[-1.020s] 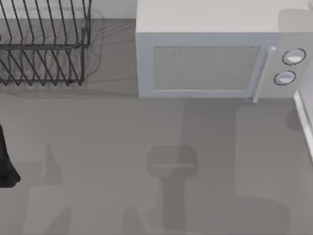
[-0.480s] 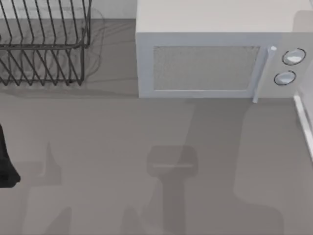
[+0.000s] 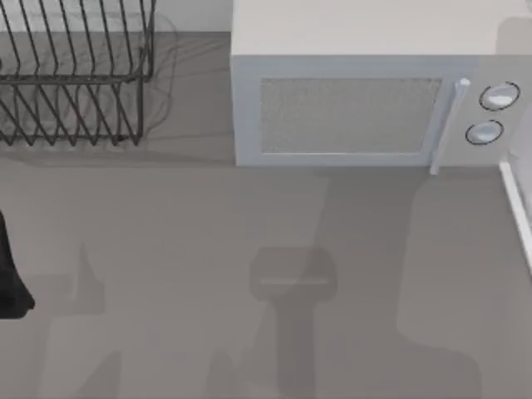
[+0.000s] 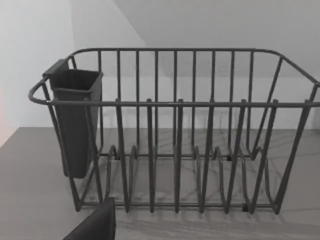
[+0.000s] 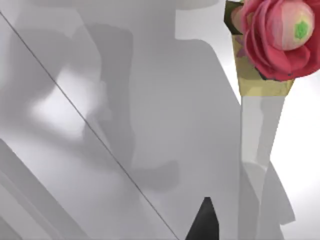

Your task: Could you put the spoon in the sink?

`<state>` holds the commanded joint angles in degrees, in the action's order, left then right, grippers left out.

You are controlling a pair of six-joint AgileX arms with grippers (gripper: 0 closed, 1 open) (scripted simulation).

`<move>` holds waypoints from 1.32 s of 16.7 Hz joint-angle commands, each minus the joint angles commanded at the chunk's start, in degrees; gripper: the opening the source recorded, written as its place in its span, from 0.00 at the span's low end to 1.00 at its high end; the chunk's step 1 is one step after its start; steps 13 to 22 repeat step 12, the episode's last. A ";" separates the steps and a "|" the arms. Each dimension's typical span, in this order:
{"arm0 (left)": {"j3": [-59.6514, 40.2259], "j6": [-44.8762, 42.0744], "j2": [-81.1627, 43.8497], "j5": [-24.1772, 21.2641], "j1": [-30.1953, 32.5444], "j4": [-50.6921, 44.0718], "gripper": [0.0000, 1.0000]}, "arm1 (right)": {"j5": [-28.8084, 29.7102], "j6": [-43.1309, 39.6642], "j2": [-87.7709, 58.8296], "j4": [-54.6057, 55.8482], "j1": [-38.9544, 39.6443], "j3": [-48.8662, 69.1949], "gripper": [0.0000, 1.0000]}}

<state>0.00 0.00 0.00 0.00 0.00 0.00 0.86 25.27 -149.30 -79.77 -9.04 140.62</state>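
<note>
The spoon is out of view. A white raised rim [image 3: 517,212] runs along the table's right edge; I cannot tell whether it belongs to the sink. In the right wrist view, smooth white walls [image 5: 150,100] lie close below the camera, with one dark fingertip [image 5: 205,222] of my right gripper over them. A black part of my left arm [image 3: 10,283] sits at the table's left edge. In the left wrist view, a dark fingertip [image 4: 95,225] of my left gripper points toward the dish rack [image 4: 175,135].
A wire dish rack [image 3: 75,75] with a dark cutlery cup [image 4: 75,120] stands at the back left. A white microwave [image 3: 357,91] fills the back middle and right. A pink flower in a yellow pot [image 5: 272,40] stands beside the white walls.
The shadow over the microwave's right corner has slid right and shrunk. The broad shadow on the table's right has shifted slightly. My left arm has barely moved.
</note>
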 joint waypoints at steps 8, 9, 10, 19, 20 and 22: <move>0.00 0.00 0.00 0.00 0.00 0.00 1.00 | 0.00 0.00 0.00 0.00 0.00 0.00 1.00; 0.00 0.00 0.00 0.00 0.00 0.00 1.00 | 0.00 0.00 0.00 0.00 0.00 0.00 1.00; 0.00 0.00 0.00 0.00 0.00 0.00 1.00 | 0.00 0.00 0.00 0.00 0.00 0.00 1.00; 0.00 0.00 0.00 0.00 0.00 0.00 1.00 | 0.00 0.00 0.00 0.00 0.00 0.00 1.00; 0.00 0.00 0.00 0.00 0.00 0.00 1.00 | 0.00 0.00 0.00 0.00 0.00 0.00 1.00; 0.00 0.00 0.00 0.00 0.00 0.00 1.00 | 0.00 0.00 0.00 0.00 0.00 0.00 1.00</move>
